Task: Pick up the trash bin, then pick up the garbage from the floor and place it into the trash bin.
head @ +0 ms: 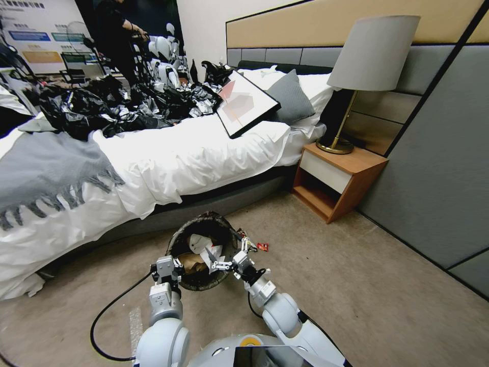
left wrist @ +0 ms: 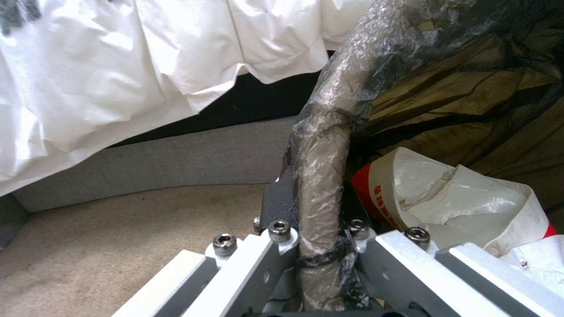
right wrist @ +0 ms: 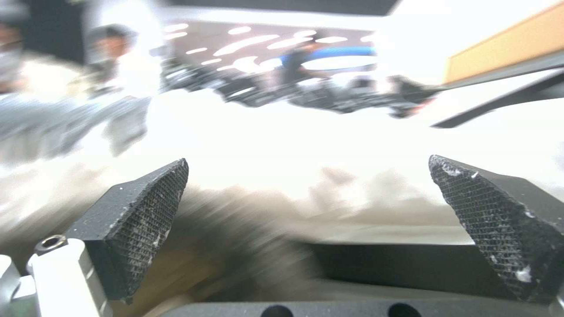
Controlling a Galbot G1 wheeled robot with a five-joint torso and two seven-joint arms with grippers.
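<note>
The trash bin (head: 224, 229), lined with a black bag, hangs tilted just above the carpet in front of me. My left gripper (head: 167, 266) is shut on its near rim. In the left wrist view the bag-wrapped rim (left wrist: 320, 176) runs between the shut fingers of the left gripper (left wrist: 317, 259). Inside lie a crumpled red-white packet (left wrist: 447, 198) and a brown paper bag (left wrist: 470, 97). My right gripper (head: 226, 253) is over the bin's mouth, open and holding nothing; its two dark pads (right wrist: 141, 220) stand wide apart. A small red piece of garbage (head: 262, 247) lies on the floor right of the bin.
A bed (head: 168, 163) with white sheets, a grey throw and a heap of black bags stands close behind the bin. At the right are a wooden nightstand (head: 338, 178) with a lamp (head: 367, 66) and a grey wall panel. Open carpet (head: 356, 285) lies to the right.
</note>
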